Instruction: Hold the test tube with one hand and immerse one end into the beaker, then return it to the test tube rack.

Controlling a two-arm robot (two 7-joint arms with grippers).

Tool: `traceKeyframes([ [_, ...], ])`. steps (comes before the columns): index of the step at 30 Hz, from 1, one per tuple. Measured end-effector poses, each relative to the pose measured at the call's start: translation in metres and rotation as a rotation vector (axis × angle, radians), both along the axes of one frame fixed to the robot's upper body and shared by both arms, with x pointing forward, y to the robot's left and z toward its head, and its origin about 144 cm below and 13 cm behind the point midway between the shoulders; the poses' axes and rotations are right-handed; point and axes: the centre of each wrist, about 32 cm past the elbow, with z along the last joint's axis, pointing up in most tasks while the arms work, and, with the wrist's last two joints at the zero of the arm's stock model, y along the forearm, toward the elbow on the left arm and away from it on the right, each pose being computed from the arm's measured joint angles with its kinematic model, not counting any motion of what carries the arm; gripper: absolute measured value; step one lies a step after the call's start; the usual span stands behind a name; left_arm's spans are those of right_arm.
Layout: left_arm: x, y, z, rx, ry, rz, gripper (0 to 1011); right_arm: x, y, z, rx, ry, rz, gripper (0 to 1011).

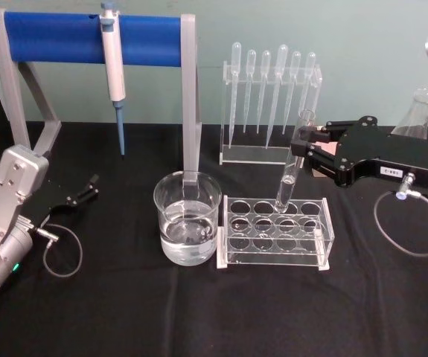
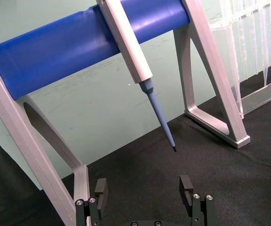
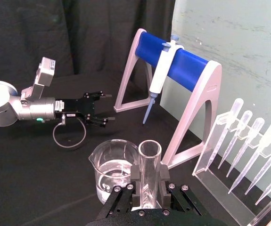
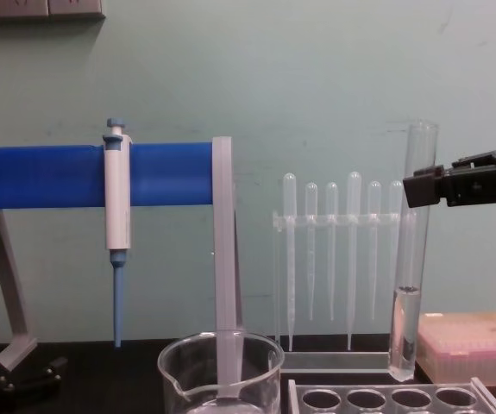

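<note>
- the right gripper (image 1: 301, 145) is clenched on the test tube (image 1: 288, 178), its jaws pressing the glass a little below the rim, as the right wrist view shows close up (image 3: 149, 181).
- the tube hangs down from the jaws almost upright, and its round end is low under the gripper, over the back row of the test tube rack (image 1: 273, 256).
- the beaker (image 1: 170, 204) stands lower than the gripper, on its side toward the left arm, just beside the rack and partly filled with water.
- the left gripper (image 1: 87, 190) is parked far off beyond the beaker, released, fingers apart.
- i judge the tube light and stiff but thin, smooth and easy to break; a gentle hold high up, where the jaws are now, seems best, and it must be kept upright because of the little liquid in its bottom.
- it is hard to tell if the round end is already inside a hole or just above; in the chest view the rack (image 4: 386, 398) is cut off by the lower edge.
</note>
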Motion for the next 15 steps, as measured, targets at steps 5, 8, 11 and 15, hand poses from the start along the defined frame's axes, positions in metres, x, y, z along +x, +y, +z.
traceKeyframes([
  [5,0.0000,0.0000,0.0000,0.000,0.000,0.000,1000,0.0000,0.0000,0.0000,0.000,0.000,0.000,239],
  [8,0.0000,0.0000,0.0000,0.000,0.000,0.000,1000,0.0000,0.0000,0.0000,0.000,0.000,0.000,239],
  [11,0.0000,0.0000,0.0000,0.000,0.000,0.000,1000,0.0000,0.0000,0.0000,0.000,0.000,0.000,241],
  [15,0.0000,0.0000,0.0000,0.000,0.000,0.000,1000,0.0000,0.0000,0.0000,0.000,0.000,0.000,239],
])
